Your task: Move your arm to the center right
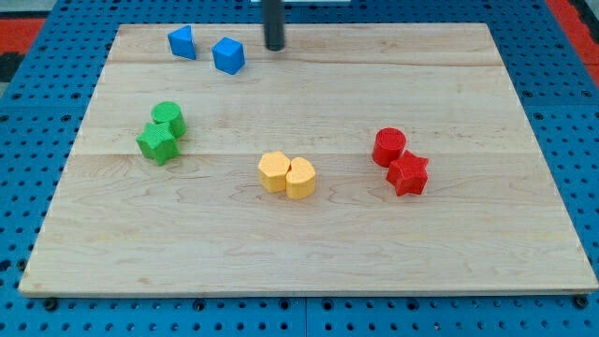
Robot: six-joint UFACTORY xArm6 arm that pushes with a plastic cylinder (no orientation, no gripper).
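My tip (pixel 274 47) rests near the view's top edge of the wooden board (pixel 487 253), just right of the blue cube (pixel 228 55). A blue wedge-like block (pixel 182 42) lies left of that cube. A green cylinder (pixel 169 118) touches a green star (pixel 157 142) at the left. A yellow hexagon (pixel 273 171) touches a yellow rounded block (pixel 300 178) in the middle. A red cylinder (pixel 389 147) touches a red star (pixel 408 174) at the centre right, far below and right of my tip.
The board lies on a blue perforated surface (pixel 37 56). A red patch (pixel 576 19) shows at the view's top right corner, off the board.
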